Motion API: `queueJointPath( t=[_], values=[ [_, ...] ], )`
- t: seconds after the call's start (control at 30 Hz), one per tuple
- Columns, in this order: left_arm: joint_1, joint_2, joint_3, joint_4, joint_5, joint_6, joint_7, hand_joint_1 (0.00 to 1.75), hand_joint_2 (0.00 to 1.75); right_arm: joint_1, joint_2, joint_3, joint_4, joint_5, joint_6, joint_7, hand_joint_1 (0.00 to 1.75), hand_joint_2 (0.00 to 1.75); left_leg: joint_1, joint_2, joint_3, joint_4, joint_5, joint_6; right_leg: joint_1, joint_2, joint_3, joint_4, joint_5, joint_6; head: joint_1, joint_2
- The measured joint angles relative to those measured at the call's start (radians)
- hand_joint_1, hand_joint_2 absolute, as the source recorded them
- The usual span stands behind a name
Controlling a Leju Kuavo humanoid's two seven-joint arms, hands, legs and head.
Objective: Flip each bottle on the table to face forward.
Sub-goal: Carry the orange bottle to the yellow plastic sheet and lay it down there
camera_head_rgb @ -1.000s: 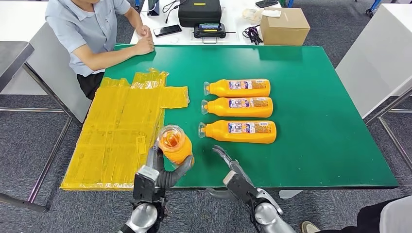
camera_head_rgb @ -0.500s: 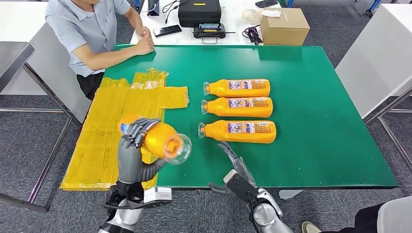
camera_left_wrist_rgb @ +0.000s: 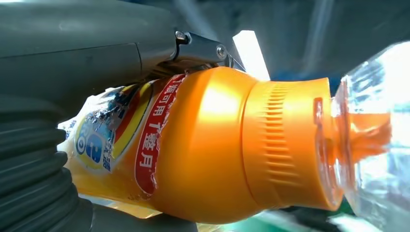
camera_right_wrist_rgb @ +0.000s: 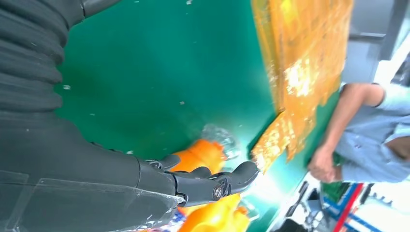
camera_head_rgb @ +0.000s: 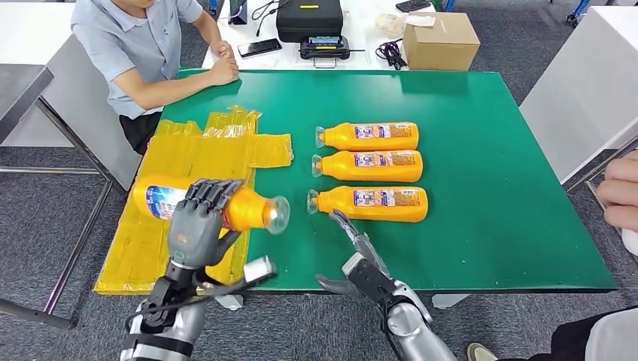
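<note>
One orange bottle (camera_head_rgb: 218, 207) sits wrapped in the left hand (camera_head_rgb: 197, 226) (smooth plastic, probably slippery), so holding its fat middle looks safest.

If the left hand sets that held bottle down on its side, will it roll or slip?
The held bottle looks round-bodied, so it may roll once released. Its glossy label could be slick under the left hand. The three bottles on the table lie still, so rolling is probably mild.
</note>
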Motion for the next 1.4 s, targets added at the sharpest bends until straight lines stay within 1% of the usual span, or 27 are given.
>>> queueJointPath(
  t=[0.03, 0.1, 0.2, 0.27, 0.43, 0.67, 0.7, 0.8, 0.83, 0.9, 1.0, 1.03, 1.13, 1.17, 1.27, 1.4],
  values=[
    [-0.021, 0.019, -0.023, 0.035, -0.007, 0.0, 0.04, 1.75, 1.75, -0.007, 0.002, 0.0, 0.004, 0.0, 0.004, -0.003, 0.0, 1.75, 0.0, 0.0, 0.0, 0.0, 0.0, 0.0, 0.0, 0.0, 0.0, 0.0, 0.0, 0.0, 0.0, 0.0],
    [-0.069, 0.054, -0.062, 0.124, -0.017, -0.001, 0.086, 1.75, 1.75, -0.02, 0.007, 0.001, 0.014, -0.002, 0.008, -0.007, 0.0, 1.75, 0.0, 0.0, 0.0, 0.0, 0.001, 0.0, 0.0, 0.0, 0.0, 0.0, 0.0, 0.0, 0.0, 0.0],
    [-0.142, 0.095, -0.109, 0.274, -0.003, -0.001, 0.118, 1.75, 1.75, -0.035, 0.016, 0.003, 0.029, -0.004, 0.011, -0.01, 0.0, 1.75, 0.0, 0.001, 0.0, 0.0, 0.002, -0.001, 0.0, 0.0, 0.0, 0.001, 0.001, 0.0, 0.0, 0.0],
    [-0.183, 0.11, -0.132, 0.363, 0.009, -0.001, 0.128, 1.75, 1.75, -0.039, 0.019, 0.004, 0.039, -0.005, 0.013, -0.012, 0.0, 1.75, 0.0, 0.0, 0.0, 0.0, 0.002, -0.001, 0.0, 0.0, 0.0, 0.001, 0.001, 0.0, 0.0, 0.0],
    [-0.265, 0.133, -0.184, 0.564, 0.013, -0.001, 0.153, 1.75, 1.75, -0.044, 0.029, 0.007, 0.058, -0.008, 0.015, -0.014, 0.0, 1.75, 0.0, 0.0, -0.001, 0.0, 0.002, -0.001, 0.0, 0.0, 0.0, 0.001, 0.001, 0.0, 0.0, 0.0],
    [-0.336, 0.141, -0.234, 0.741, 0.013, -0.034, 0.196, 1.75, 1.75, -0.044, 0.035, 0.008, 0.078, -0.009, 0.015, -0.015, 0.0, 1.75, 0.0, 0.0, -0.001, 0.0, 0.001, -0.001, 0.0, 0.0, 0.0, 0.001, 0.0, 0.0, 0.0, 0.0],
    [-0.344, 0.142, -0.24, 0.757, 0.012, -0.043, 0.204, 1.71, 1.75, -0.044, 0.035, 0.008, 0.08, -0.009, 0.015, -0.015, 0.0, 1.75, 0.0, -0.001, -0.001, 0.0, 0.001, -0.001, 0.0, -0.001, 0.0, 0.001, 0.0, 0.0, 0.0, 0.0],
    [-0.372, 0.143, -0.255, 0.794, 0.01, -0.077, 0.246, 0.8, 1.75, -0.044, 0.035, 0.007, 0.083, -0.009, 0.013, -0.015, 0.0, 1.75, 0.0, -0.001, -0.001, 0.0, 0.001, -0.001, 0.0, -0.001, 0.0, 0.001, 0.001, 0.0, 0.0, 0.0],
    [-0.38, 0.143, -0.259, 0.803, 0.01, -0.083, 0.262, 0.52, 1.75, -0.043, 0.036, 0.007, 0.083, -0.009, 0.012, -0.015, 0.0, 1.75, 0.0, -0.001, 0.0, 0.0, 0.001, -0.001, 0.0, -0.001, 0.001, 0.001, 0.001, 0.0, 0.0, 0.0],
    [-0.39, 0.143, -0.267, 0.816, 0.01, -0.086, 0.287, 0.52, 1.75, -0.043, 0.036, 0.007, 0.083, -0.009, 0.011, -0.015, 0.0, 1.75, 0.0, 0.0, 0.0, 0.0, 0.001, -0.001, 0.0, 0.0, 0.001, 0.001, 0.001, 0.0, 0.0, 0.0],
    [-0.399, 0.143, -0.272, 0.83, 0.011, -0.086, 0.299, 0.52, 1.75, -0.042, 0.036, 0.007, 0.083, -0.009, 0.01, -0.015, 0.0, 1.75, 0.0, 0.0, 0.001, 0.0, 0.002, -0.001, 0.0, 0.0, 0.001, 0.001, 0.001, 0.0, 0.0, 0.0],
    [-0.401, 0.143, -0.273, 0.833, 0.011, -0.086, 0.3, 0.43, 1.75, -0.041, 0.036, 0.007, 0.083, -0.009, 0.01, -0.015, 0.0, 1.75, 0.0, 0.0, 0.001, 0.0, 0.002, -0.001, 0.0, 0.0, 0.001, 0.001, 0.001, 0.0, 0.0, 0.0],
    [-0.406, 0.143, -0.276, 0.84, 0.011, -0.086, 0.303, 0.03, 1.75, -0.04, 0.036, 0.007, 0.083, -0.009, 0.01, -0.015, 0.0, 1.75, 0.0, -0.001, 0.001, 0.0, 0.002, -0.001, 0.0, -0.001, 0.002, 0.001, 0.001, 0.0, 0.0, 0.0],
    [-0.408, 0.143, -0.278, 0.842, 0.011, -0.087, 0.306, 0.0, 1.75, -0.039, 0.036, 0.007, 0.083, -0.009, 0.01, -0.015, 0.0, 1.75, 0.0, -0.001, 0.001, 0.0, 0.002, -0.001, 0.0, -0.001, 0.002, 0.001, 0.001, 0.0, 0.0, 0.0],
    [-0.412, 0.144, -0.281, 0.848, 0.006, -0.104, 0.334, 0.0, 1.75, -0.037, 0.037, 0.007, 0.083, -0.01, 0.01, -0.015, 0.0, 1.75, 0.0, -0.001, 0.002, 0.0, 0.002, -0.001, 0.0, -0.001, 0.002, 0.001, 0.001, 0.0, 0.0, 0.0],
    [-0.426, 0.143, -0.288, 0.858, 0.0, -0.161, 0.38, 0.0, 1.75, -0.03, 0.037, 0.006, 0.083, -0.009, 0.009, -0.014, 0.0, 1.75, 0.0, -0.001, 0.004, 0.0, 0.001, -0.001, 0.0, -0.001, 0.004, 0.0, 0.0, 0.0, 0.001, 0.0]
  ],
)
